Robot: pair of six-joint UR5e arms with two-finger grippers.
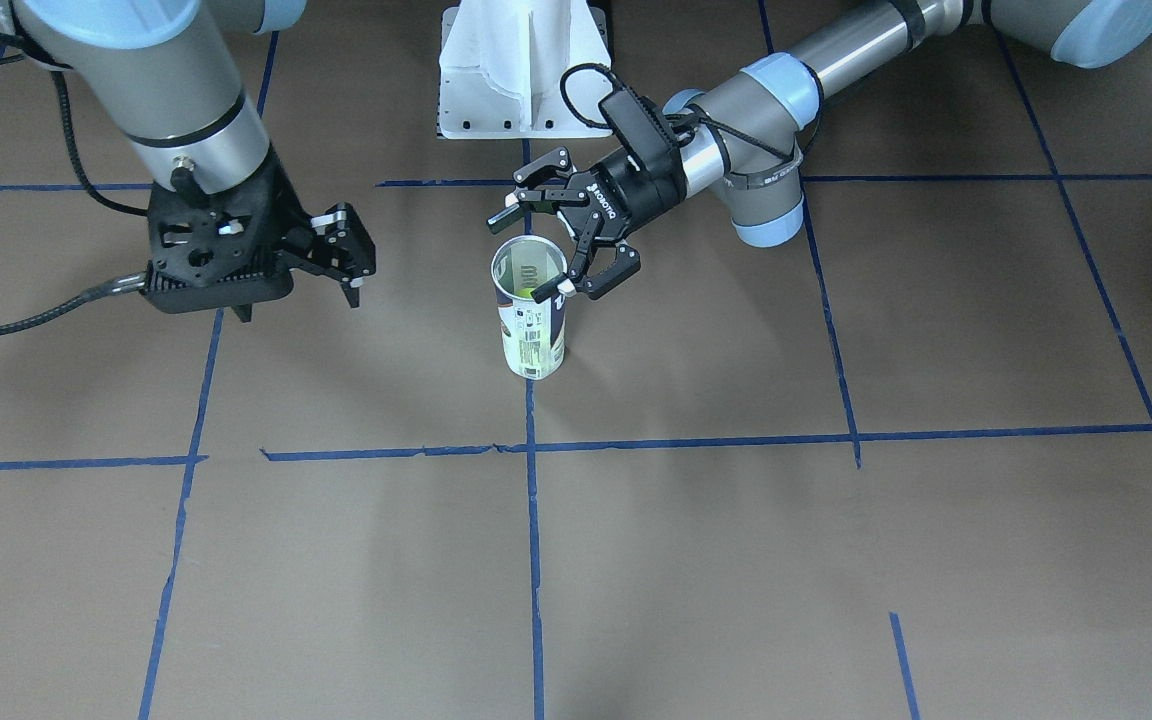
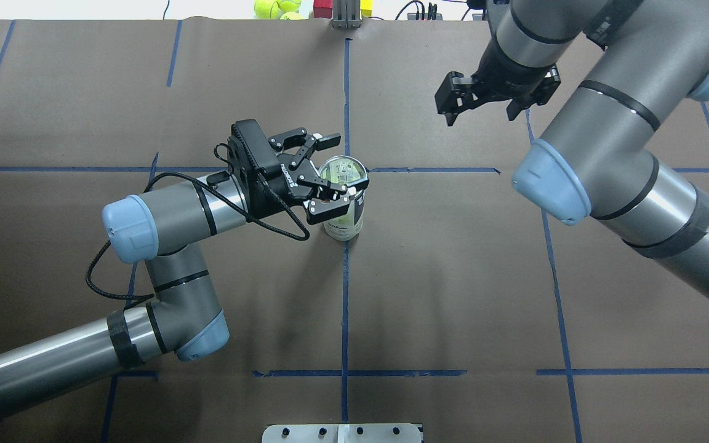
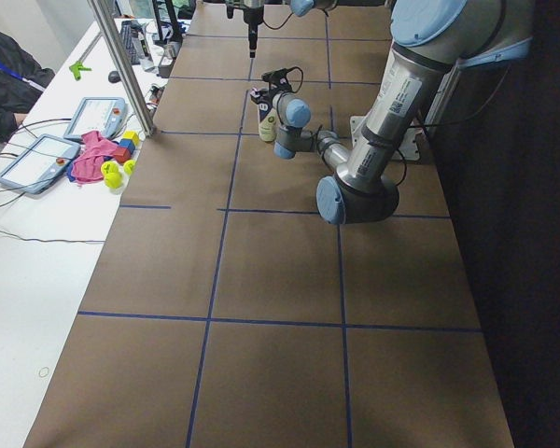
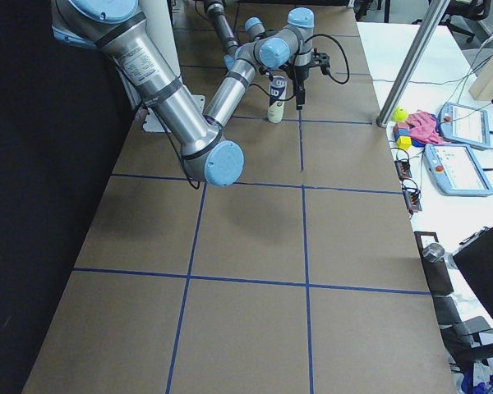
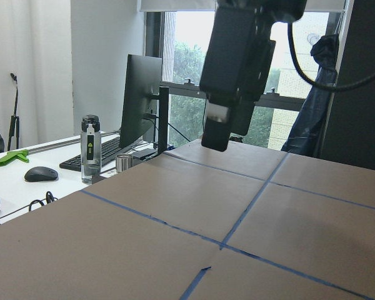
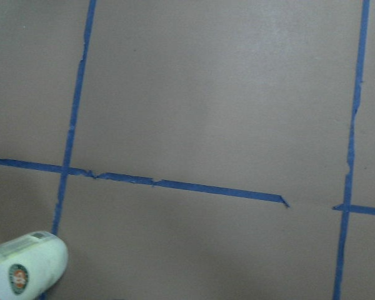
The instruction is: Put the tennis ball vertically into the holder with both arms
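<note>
The holder (image 1: 530, 325) stands upright at the table's middle, its open mouth up, and something yellow-green, a tennis ball (image 1: 528, 293), shows inside it. From above, the holder (image 2: 343, 215) has my left gripper (image 2: 342, 167) at its top, open, one finger on each side of the rim. I cannot tell whether the fingers touch it. In the front view the left gripper (image 1: 521, 258) reaches in from the right. My right gripper (image 1: 301, 300) hangs open and empty, well apart from the holder, and from above the right gripper (image 2: 479, 115) is at the far right.
A white pedestal base (image 1: 526, 75) stands at the robot's edge of the table. Loose tennis balls (image 2: 271, 7) and blocks lie beyond the far edge. A side table (image 3: 37, 233) carries tablets, a pink cloth and small toys. Blue tape lines grid the brown mat.
</note>
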